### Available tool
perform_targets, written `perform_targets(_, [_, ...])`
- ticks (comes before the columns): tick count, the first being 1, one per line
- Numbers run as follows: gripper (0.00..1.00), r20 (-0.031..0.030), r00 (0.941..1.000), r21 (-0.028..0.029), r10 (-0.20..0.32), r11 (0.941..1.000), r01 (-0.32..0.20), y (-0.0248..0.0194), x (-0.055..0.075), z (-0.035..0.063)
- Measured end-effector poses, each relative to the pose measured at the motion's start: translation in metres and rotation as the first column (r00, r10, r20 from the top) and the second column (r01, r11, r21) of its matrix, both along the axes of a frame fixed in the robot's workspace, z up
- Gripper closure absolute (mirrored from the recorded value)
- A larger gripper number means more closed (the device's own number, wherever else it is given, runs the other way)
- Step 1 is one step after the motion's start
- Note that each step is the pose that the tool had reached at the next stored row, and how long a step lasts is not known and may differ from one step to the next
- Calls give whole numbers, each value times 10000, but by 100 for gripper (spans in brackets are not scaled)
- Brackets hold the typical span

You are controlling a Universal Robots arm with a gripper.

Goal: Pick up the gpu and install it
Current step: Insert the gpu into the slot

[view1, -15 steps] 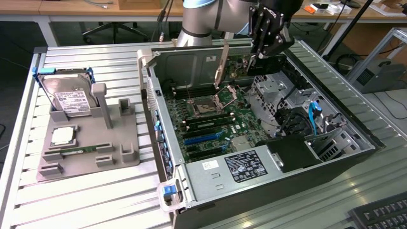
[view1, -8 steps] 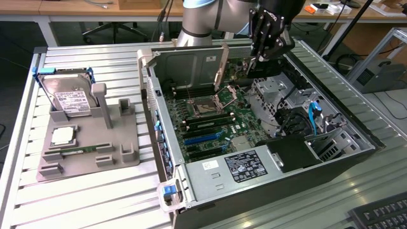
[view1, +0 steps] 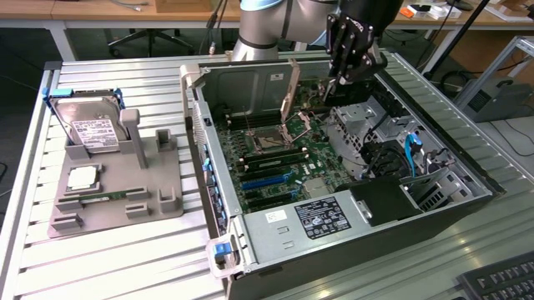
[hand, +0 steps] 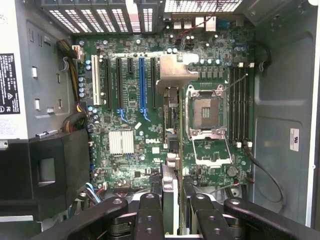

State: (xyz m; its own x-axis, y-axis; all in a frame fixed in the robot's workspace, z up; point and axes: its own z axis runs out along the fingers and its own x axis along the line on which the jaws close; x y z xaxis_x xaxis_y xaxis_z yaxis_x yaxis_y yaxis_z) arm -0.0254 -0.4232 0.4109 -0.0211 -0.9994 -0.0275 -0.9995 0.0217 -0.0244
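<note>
Arm (view1: 271,25) reaches down over the open case (view1: 250,87), fingers (hand: 150,215) clamped on the gpu (hand: 170,182) (held edge-on).

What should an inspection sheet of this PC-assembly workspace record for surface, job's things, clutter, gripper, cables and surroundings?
Surface: slatted metal table carrying an open PC case.
Job's things: gpu held edge-on above the motherboard, not yet seated.
Clutter: grey holder with hard drive, CPU and memory stick; keyboard at the table's edge.
Gripper: gripper shut on the gpu, inside the case.
Cables: blue cable and black cable inside the case.
Surroundings: desk and office chair behind the table.
</note>
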Motion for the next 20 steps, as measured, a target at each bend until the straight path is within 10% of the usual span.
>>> perform_targets(20, [73,1,10000,0,1,10000,-1,-28,-27,-21])
